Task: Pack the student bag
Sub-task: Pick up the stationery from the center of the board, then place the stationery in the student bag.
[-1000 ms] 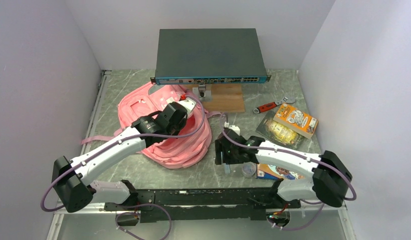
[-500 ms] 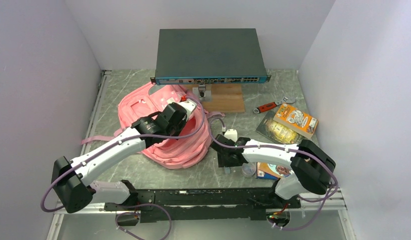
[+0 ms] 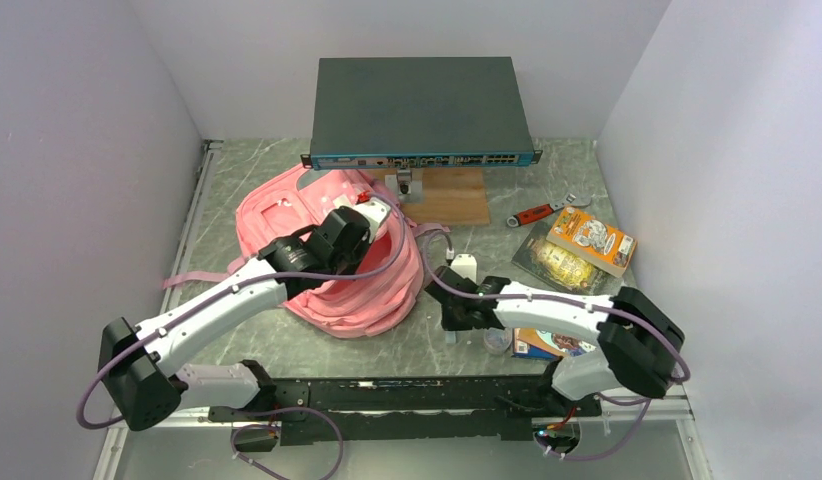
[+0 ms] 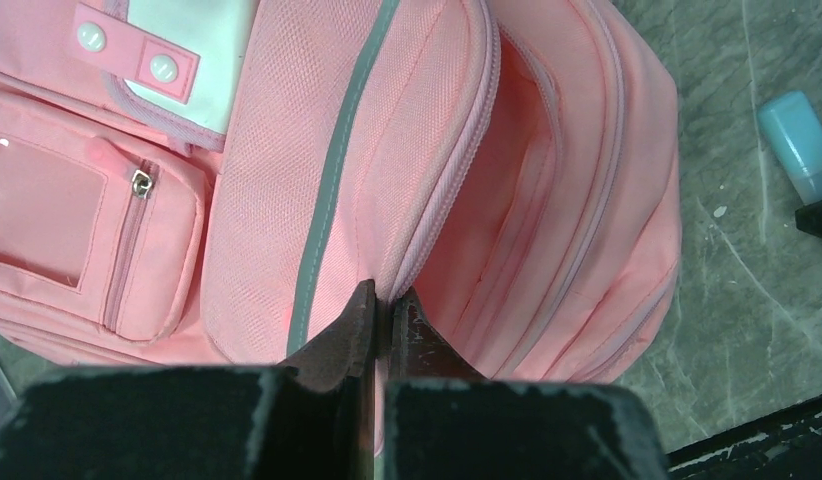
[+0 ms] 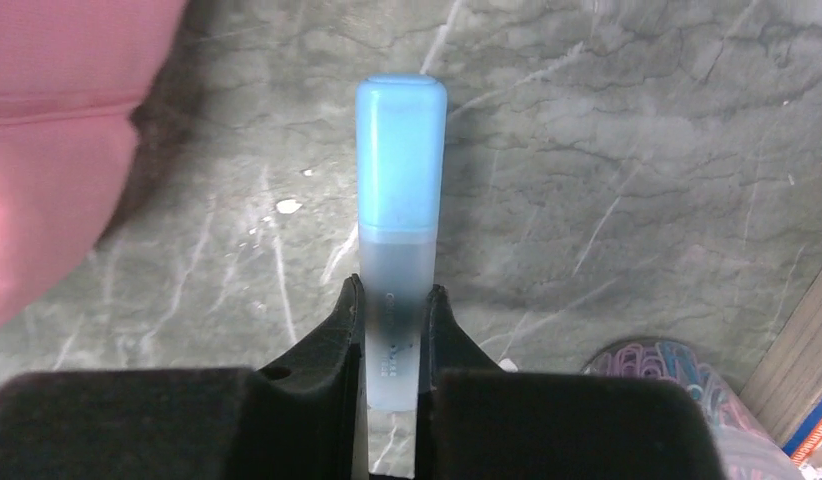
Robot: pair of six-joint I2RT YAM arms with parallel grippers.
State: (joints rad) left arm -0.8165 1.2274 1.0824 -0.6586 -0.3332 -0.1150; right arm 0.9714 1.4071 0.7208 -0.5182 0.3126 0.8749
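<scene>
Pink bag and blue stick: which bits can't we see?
- Inside the student bag: left wrist view, only a shadowed slit past the left gripper.
- Lower end of the blue-capped tube: right wrist view, showing only between the right gripper's fingertips; print blurred.
- The paper clips: cut off by the bottom edge.

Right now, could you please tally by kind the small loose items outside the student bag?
Stationery: 2 (blue-capped tube in the right gripper, tub of paper clips)
Books: 3 (orange one, dark one with a yellow cover picture, blue-edged one)
Hand tools: 1 (red-handled tool)
Total: 6
</scene>
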